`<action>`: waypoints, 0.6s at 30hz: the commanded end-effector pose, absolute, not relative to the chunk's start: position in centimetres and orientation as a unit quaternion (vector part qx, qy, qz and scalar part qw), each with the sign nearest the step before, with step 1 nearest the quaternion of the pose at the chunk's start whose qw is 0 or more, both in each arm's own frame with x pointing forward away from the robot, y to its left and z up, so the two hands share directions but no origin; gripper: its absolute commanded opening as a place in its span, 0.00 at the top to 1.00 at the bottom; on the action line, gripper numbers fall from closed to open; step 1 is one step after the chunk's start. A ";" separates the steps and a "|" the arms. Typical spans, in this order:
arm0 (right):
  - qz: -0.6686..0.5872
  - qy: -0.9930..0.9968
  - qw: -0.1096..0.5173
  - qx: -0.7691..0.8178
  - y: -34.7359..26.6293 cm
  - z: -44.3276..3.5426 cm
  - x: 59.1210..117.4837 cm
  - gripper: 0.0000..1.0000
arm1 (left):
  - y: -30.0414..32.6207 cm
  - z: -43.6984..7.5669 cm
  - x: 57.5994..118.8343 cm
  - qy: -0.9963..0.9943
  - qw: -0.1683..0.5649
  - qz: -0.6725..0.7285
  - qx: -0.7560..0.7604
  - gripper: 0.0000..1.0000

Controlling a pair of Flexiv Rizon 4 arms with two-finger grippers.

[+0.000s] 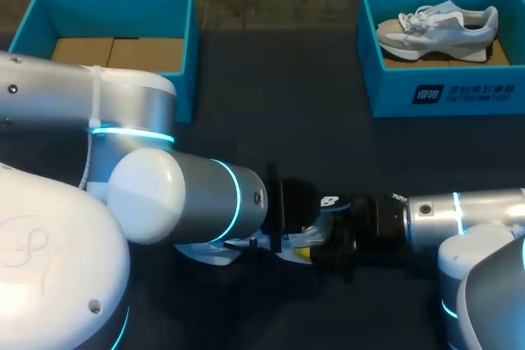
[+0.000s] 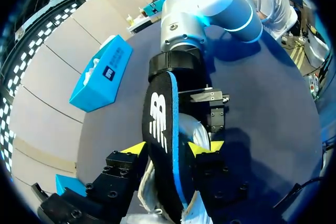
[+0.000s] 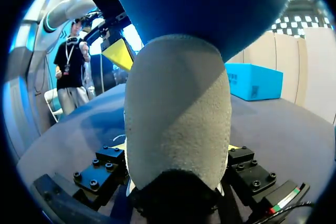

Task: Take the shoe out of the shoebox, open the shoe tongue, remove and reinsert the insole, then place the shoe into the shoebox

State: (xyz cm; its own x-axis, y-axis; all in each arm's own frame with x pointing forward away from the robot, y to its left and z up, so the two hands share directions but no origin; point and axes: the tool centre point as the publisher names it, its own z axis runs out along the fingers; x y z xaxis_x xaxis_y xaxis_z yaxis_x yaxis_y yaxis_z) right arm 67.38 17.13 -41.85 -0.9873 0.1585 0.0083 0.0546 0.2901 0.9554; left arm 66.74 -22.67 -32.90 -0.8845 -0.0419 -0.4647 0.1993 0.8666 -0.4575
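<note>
Dark table (image 1: 271, 120), two blue boxes: upper-left shoebox (image 1: 176, 63), and upper-right shoebox (image 1: 443, 92) with one boxed shoe (image 1: 439, 30) inside. Second shoe (image 3: 176, 114) sits at lower middle, between two arms. Right gripper (image 3: 176, 148) clamps its grey heel; left gripper (image 2: 168, 149) pinches one black insole (image 2: 160, 129) sticking up from it.

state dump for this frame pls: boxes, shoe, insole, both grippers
left box: teal, bare cardboard floor, no shoe in it
right box: teal, holds a grey-white sneaker
shoe: out of both boxes, low between the two arms, grey heel toward the right wrist
insole: black, blue edge, standing up out of the shoe, lower end seemingly inside
left gripper: shut on insole, one yellow tip on each side
right gripper: shut on shoe at the heel
</note>
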 end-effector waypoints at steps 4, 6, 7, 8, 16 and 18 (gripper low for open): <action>0.590 0.803 0.044 0.067 17.3 -41.8 67.4 1.00 | -22.9 -33.6 67.5 0.939 0.232 -0.249 0.043 0.58; 0.590 0.803 0.044 0.067 17.3 -41.8 67.4 1.00 | -23.1 -33.8 67.8 0.941 0.232 -0.245 0.042 0.60; 0.590 0.803 0.044 0.067 17.3 -41.8 67.4 1.00 | -23.1 -33.9 68.0 0.941 0.231 -0.243 0.041 0.64; 0.590 0.803 0.044 0.067 17.3 -41.8 67.4 1.00 | -23.2 -34.0 68.1 0.941 0.231 -0.242 0.040 0.69; 0.590 0.803 0.044 0.067 17.3 -41.8 67.4 1.00 | -23.2 -33.8 68.5 0.943 0.225 -0.244 0.033 1.00; 0.590 0.803 0.044 0.067 17.3 -41.8 67.4 1.00 | -23.3 -33.7 68.6 0.944 0.220 -0.245 0.030 1.00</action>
State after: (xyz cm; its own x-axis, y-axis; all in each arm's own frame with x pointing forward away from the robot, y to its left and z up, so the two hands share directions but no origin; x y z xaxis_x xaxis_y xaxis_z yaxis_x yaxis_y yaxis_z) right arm 67.39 17.11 -41.87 -0.9872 0.1590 0.0085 0.0550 0.2902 0.9554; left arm 68.34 -23.14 -33.78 -0.8976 -0.0557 -0.4373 0.1638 0.8788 -0.4482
